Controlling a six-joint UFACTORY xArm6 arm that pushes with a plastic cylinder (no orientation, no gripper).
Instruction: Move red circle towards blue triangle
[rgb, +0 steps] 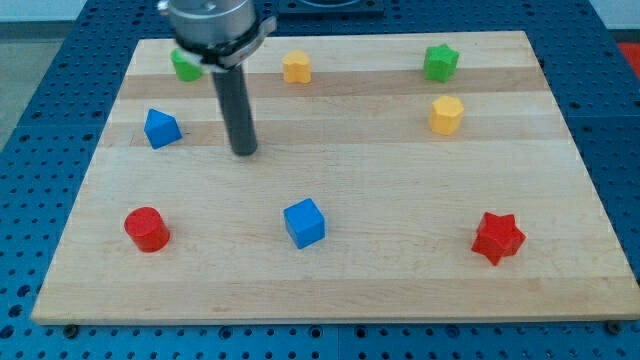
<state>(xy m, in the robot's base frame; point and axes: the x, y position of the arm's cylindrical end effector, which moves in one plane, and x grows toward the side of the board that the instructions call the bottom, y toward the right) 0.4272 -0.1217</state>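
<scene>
Resting bare and touching nothing at three o'clock of the blue triangle (161, 128), my tip (244, 152) stood well apart from the red circle (147, 228), at six o'clock of that triangle, which looked light, rigid, best pushed from its six-o'clock side.

A wooden worktop (330, 180) holds scattered blocks. My tip (244, 152) rests near the view's upper left, just right of the blue triangle (161, 128). The red circle (147, 228) sits below the triangle, well apart. A blue cube (304, 222) lies centre-bottom.
</scene>
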